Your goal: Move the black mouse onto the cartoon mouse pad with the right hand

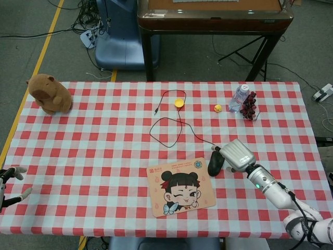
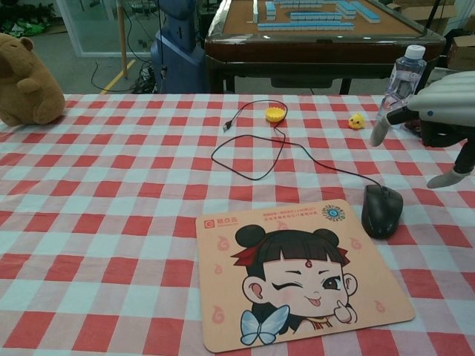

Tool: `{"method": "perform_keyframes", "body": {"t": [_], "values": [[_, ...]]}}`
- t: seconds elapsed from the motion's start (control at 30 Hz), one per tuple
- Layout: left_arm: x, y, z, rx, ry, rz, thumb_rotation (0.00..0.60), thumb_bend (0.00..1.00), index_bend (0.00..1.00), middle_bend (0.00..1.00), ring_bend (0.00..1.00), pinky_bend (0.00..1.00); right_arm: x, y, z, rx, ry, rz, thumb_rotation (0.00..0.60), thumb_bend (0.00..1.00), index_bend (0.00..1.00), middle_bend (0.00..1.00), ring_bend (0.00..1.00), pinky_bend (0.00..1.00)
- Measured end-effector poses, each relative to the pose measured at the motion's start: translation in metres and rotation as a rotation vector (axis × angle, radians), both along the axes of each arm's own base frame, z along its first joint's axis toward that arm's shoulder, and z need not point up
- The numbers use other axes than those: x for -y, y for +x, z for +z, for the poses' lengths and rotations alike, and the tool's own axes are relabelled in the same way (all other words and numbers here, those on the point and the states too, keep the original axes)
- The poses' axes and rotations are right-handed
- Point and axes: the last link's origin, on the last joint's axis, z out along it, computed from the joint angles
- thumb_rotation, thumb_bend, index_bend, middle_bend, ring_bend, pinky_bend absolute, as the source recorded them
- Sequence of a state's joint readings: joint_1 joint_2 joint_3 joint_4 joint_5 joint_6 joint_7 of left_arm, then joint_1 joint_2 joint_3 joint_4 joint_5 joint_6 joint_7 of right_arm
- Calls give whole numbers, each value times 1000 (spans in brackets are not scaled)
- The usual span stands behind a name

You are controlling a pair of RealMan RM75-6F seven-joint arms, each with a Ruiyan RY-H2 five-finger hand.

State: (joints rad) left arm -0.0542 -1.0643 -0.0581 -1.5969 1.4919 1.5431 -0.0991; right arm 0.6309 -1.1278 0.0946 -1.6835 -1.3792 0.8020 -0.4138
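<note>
The black mouse (image 1: 215, 163) (image 2: 381, 210) lies on the checked cloth just right of the cartoon mouse pad's (image 1: 181, 186) (image 2: 300, 271) upper right corner, its cable (image 1: 171, 125) trailing toward the back. My right hand (image 1: 238, 154) (image 2: 438, 111) hovers just right of the mouse and above it, fingers spread, holding nothing. At the table's front left edge my left hand (image 1: 9, 183) shows only partly, fingers apart and empty.
A brown plush animal (image 1: 48, 93) sits at the back left. A small yellow cup (image 1: 178, 102), a yellow duck (image 1: 218, 108), a water bottle (image 1: 239, 97) and dark grapes (image 1: 250, 105) stand along the back. A dark wooden table (image 1: 213, 21) is behind.
</note>
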Motion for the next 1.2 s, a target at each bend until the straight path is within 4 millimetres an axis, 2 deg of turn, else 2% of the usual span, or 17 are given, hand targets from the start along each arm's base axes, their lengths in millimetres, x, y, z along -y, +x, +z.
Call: {"method": "perform_keyframes", "body": {"t": [0.37, 1.2], "values": [[0, 0, 0, 1, -3, 0, 600, 178, 488, 524, 438, 596, 4, -4, -30, -111, 25, 37, 600, 0, 250, 1000, 943, 1000], [-1, -1, -3, -5, -18, 11, 600, 179, 488, 524, 438, 596, 3, -22, -55, -281, 12, 151, 600, 0, 250, 1000, 944, 1000]]}}
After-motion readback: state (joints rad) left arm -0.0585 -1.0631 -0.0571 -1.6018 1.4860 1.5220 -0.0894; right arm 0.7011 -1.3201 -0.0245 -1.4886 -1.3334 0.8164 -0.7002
